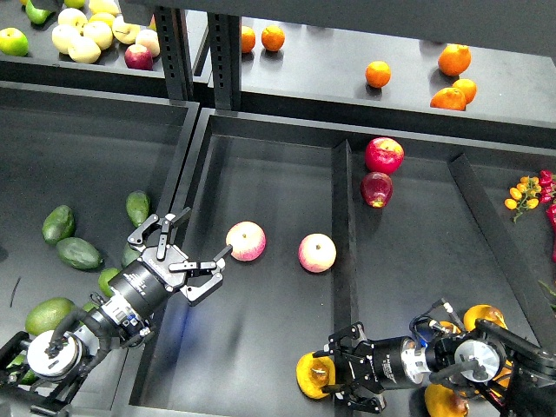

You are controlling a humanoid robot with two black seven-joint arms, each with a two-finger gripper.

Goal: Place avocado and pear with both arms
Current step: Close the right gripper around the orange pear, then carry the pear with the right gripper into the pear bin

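Several dark green avocados lie in the left bin, one (pixel 137 207) just up-left of my left gripper, others (pixel 80 253) further left. My left gripper (pixel 207 231) is open and empty, over the wall between the left and middle bins, its fingertip close to a pink-and-yellow apple (pixel 246 241). My right gripper (pixel 334 375) reaches left into the middle bin's front and is shut on a golden-yellow pear (pixel 313 375). More pears (pixel 483 316) lie in the right bin, partly hidden under the right arm.
A second pink-and-yellow apple (pixel 317 253) lies in the middle bin. Two red apples (pixel 383 155) sit in the right bin's back. A bigger light green fruit (pixel 48 314) lies front left. Oranges (pixel 378 74) and pale fruits (pixel 84 36) are on the back shelf. A divider (pixel 344 243) splits the bins.
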